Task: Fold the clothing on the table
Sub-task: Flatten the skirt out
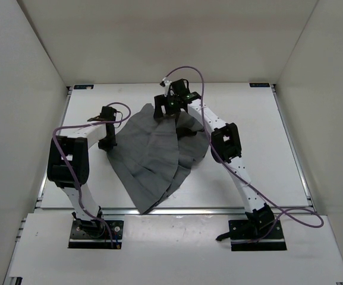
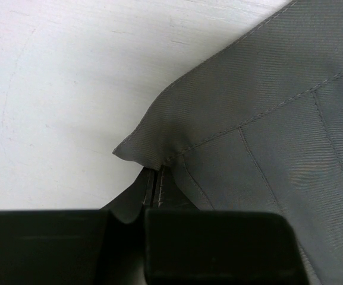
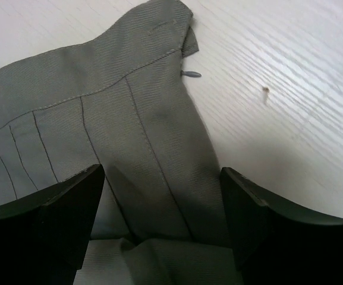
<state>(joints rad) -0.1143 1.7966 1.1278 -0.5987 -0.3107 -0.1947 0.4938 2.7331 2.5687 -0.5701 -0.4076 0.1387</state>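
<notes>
clothing (image 1: pixel 159 157): dark grey twill, pleated, topstitched band along one edge. Lies mid table (image 1: pixel 266 148), a bit left of centre, in a rough fan that narrows toward the near edge, with panels overlapping. left gripper (image 2: pixel 155 189): jaws pinched tight on a corner of the band, the fabric bunched into a small peak. right gripper (image 3: pixel 159 202): jaws wide apart, over the pleats short of the far end of the band, not clamping it. Small grey tab (image 3: pixel 190 74) sticks out at that end. Table surface is white with a faint grain.
</notes>
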